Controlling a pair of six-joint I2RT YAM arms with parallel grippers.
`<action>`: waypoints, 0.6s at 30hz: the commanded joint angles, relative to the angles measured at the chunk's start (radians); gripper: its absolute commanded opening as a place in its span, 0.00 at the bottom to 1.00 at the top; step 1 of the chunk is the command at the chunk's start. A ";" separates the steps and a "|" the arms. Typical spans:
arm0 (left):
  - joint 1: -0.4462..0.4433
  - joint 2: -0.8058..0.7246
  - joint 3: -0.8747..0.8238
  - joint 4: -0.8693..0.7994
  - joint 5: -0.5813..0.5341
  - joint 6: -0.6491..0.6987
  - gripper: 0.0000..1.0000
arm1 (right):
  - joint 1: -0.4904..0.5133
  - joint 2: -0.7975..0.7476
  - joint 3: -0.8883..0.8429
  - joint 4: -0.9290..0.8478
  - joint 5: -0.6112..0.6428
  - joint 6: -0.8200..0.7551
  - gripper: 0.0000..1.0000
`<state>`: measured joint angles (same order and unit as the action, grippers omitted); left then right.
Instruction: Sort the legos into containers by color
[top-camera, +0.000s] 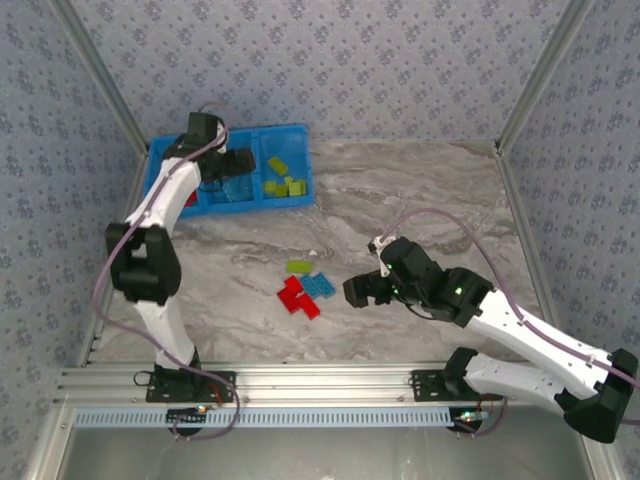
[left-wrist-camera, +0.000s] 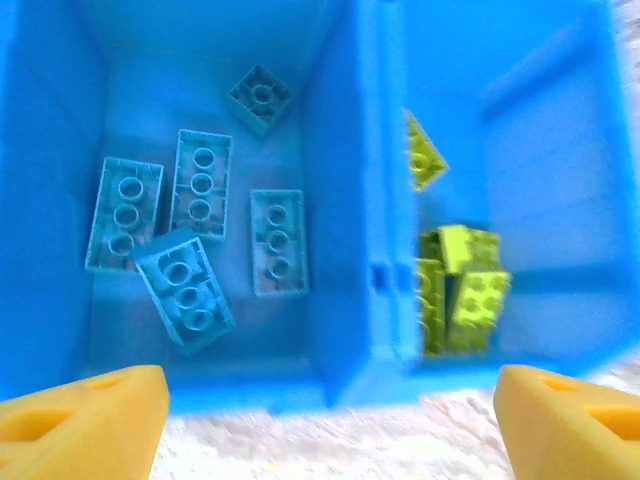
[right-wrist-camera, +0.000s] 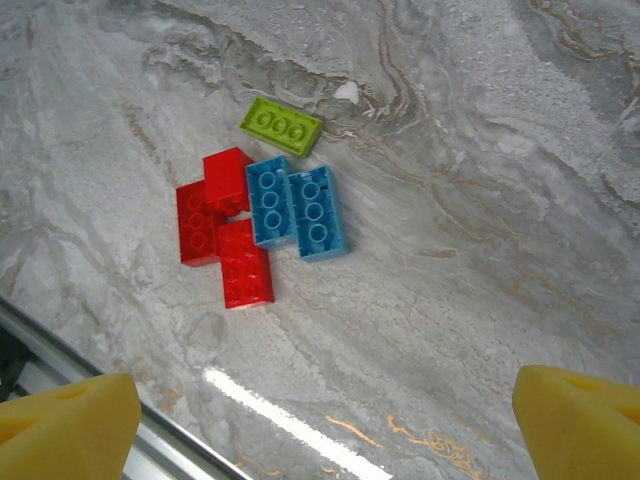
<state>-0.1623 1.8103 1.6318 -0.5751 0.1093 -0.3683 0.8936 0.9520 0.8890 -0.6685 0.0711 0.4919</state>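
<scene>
Left gripper (left-wrist-camera: 330, 430): jaws wide, nothing held, over blue bin tray (left-wrist-camera: 355, 180)
Tray: light blue legos (left-wrist-camera: 200, 230) in one compartment, lime legos (left-wrist-camera: 460, 290) in the next
Right gripper (right-wrist-camera: 325, 425): jaws wide, empty, above table (right-wrist-camera: 480, 200)
Table: red legos (right-wrist-camera: 225, 235) touching blue pair (right-wrist-camera: 295, 205), lime brick (right-wrist-camera: 280, 125) just beside

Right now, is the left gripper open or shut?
Open: the left gripper has its yellow fingertips far apart, nothing between them, over the blue bin.
</scene>
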 joint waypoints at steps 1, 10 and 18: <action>-0.073 -0.267 -0.211 0.144 -0.006 -0.105 0.87 | 0.002 0.036 0.038 0.019 0.075 0.035 0.98; -0.497 -0.797 -0.778 0.045 -0.372 -0.505 0.90 | 0.001 0.131 0.039 0.060 0.096 0.056 0.99; -0.785 -0.862 -1.036 0.129 -0.302 -0.784 0.89 | -0.002 0.189 0.032 0.102 0.091 0.087 0.99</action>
<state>-0.9173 0.9268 0.6106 -0.5152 -0.2089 -1.0088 0.8936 1.1301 0.9020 -0.6006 0.1459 0.5491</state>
